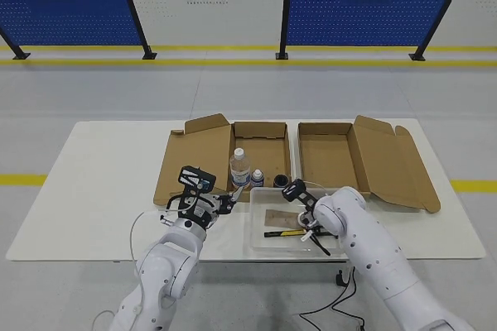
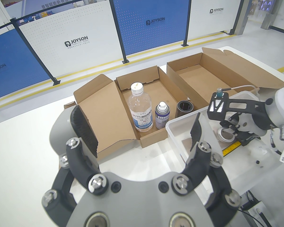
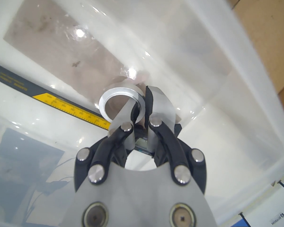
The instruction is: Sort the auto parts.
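A clear plastic bin [image 1: 254,225] sits on the white table [image 1: 91,190]. Just past its far wall are two open cardboard boxes. The left box [image 2: 101,109] holds a clear bottle [image 2: 140,109] with a white cap, a spray can [image 2: 162,115] and a black cylinder [image 2: 183,108], all upright and close to the bin. The right box [image 2: 198,74] stands behind the bin's other half. On the bin's floor a yellow-and-black ruler [image 3: 68,108] lies flat beside a brownish sheet [image 3: 49,43], and the bin's wall rises between these and the boxes. The left gripper [image 2: 139,124] hovers outside the bin, near its left wall, jaws spread wide with nothing between them. Inside the bin, the right gripper [image 3: 143,102] pinches the metal ring [image 3: 103,101], one finger through the bore and the other outside. The ring is short, silvery and smooth with a wide bore, just beside the ruler. Whether it touches the floor cannot be told.
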Motion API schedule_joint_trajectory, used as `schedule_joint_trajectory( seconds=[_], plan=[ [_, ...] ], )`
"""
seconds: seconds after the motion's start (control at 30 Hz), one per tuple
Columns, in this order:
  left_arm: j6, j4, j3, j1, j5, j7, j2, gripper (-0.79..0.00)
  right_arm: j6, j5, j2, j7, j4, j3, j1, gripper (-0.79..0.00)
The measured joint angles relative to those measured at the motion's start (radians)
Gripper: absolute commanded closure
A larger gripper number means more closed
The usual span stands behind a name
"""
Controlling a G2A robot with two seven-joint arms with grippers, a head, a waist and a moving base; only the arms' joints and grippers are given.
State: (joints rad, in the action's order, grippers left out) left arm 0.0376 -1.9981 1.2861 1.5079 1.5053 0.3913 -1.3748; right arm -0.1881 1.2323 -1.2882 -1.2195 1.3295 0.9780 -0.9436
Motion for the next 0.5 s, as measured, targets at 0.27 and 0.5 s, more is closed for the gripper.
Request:
schedule_joint_trajectory(
  seconds=[0.27, 0.5],
  plan=[
    [0.0, 0.0, 0.0, 0.0, 0.0, 0.0, 0.0, -0.785, -0.043, -0.145, 0.031, -0.033, 0.191, 0.147, -0.094, 0.0],
    [0.0, 0.0, 0.0, 0.0, 0.0, 0.0, 0.0, -0.785, -0.115, -0.604, 0.043, -0.085, 0.204, 0.281, -0.152, 0.0]
  ],
)
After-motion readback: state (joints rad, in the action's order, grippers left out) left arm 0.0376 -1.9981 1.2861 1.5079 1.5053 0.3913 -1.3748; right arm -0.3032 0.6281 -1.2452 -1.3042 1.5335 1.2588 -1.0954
